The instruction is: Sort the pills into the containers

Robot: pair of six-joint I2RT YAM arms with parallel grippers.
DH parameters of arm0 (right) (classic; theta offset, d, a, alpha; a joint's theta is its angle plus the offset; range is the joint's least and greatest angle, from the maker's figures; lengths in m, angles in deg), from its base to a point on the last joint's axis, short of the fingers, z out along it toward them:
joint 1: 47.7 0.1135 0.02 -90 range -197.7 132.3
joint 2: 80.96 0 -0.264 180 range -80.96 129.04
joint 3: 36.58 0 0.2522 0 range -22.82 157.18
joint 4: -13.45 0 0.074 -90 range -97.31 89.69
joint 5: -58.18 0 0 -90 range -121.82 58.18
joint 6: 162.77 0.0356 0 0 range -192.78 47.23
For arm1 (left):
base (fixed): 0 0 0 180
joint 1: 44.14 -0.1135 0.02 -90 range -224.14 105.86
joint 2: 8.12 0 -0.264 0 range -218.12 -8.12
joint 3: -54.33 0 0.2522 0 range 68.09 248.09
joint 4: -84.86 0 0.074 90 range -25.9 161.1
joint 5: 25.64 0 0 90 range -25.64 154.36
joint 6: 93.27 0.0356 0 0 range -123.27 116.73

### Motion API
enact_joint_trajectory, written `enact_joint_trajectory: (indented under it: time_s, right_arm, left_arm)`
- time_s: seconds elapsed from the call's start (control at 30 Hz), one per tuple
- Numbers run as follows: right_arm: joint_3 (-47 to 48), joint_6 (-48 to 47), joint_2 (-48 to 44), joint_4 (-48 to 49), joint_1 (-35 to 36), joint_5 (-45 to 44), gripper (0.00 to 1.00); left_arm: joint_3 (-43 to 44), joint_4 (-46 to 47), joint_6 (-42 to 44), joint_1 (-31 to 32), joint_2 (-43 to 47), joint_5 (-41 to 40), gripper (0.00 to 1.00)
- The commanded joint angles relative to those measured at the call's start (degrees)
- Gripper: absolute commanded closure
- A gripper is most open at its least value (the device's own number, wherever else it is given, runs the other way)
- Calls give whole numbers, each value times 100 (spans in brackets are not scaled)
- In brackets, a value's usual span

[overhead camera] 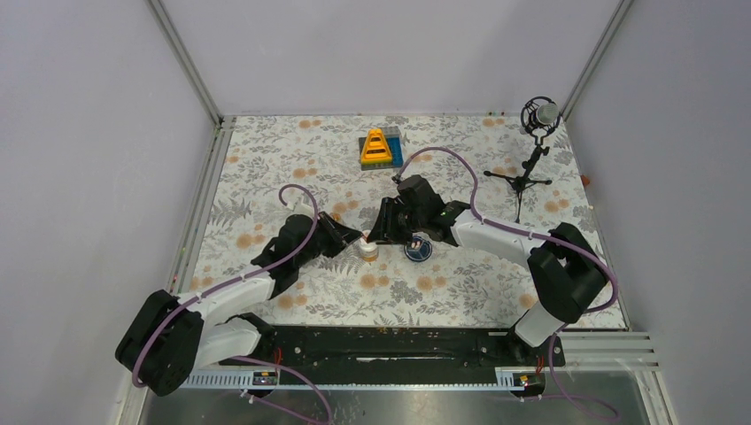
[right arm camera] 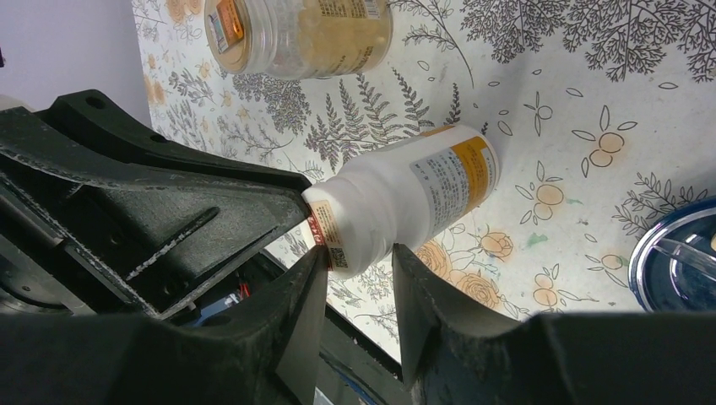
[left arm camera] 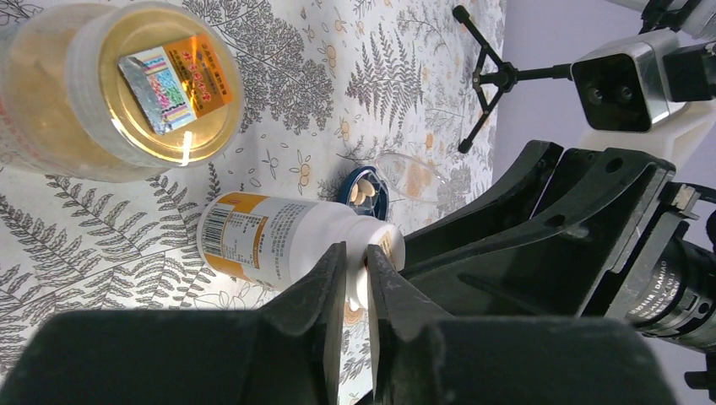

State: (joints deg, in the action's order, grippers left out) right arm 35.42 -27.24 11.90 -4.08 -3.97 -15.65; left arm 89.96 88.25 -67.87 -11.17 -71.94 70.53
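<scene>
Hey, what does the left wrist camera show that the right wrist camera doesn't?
Only the left wrist view shows pale pills lying in the blue dish and the legs of the microphone stand.

Only the right wrist view shows the red-printed strip at the white bottle's neck, with the right tool set on either side of that neck.

Both show the white bottle upright, the amber jar, the blue dish and the flowered tablecloth.
</scene>
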Motion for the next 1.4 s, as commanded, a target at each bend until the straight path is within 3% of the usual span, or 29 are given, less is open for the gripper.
enact_joint_trajectory:
  time_s: [0.0,0.17,0.27,0.37,0.6,0.77,0.9,1.37]
  right_arm:
    - [-12,164,119,252,-4,68,60]
    - [-121,316,130,319,-40,-51,62]
    - [-170,377,137,316,-74,-107,63]
    - [-295,463,141,613,-88,-84,68]
    - [-716,769,303,1177,-205,371,86]
    - [-860,970,419,1537,-291,605,100]
    - [-995,1088,533,1912,-332,793,100]
    - [-1356,1034,669,3141,-360,1034,100]
  left_arm:
    - [-266,-78,98,-1,-166,402,88]
    - [-402,-251,181,-1,-217,413,89]
    - [-420,-242,208,-2,-299,450,81]
    - [-404,-256,261,-5,-333,446,80]
    - [-385,-94,337,-1,-534,653,79]
    - [-423,3,369,-2,-733,734,90]
    - [-495,119,373,16,-854,793,99]
    - [-482,293,409,66,-935,822,87]
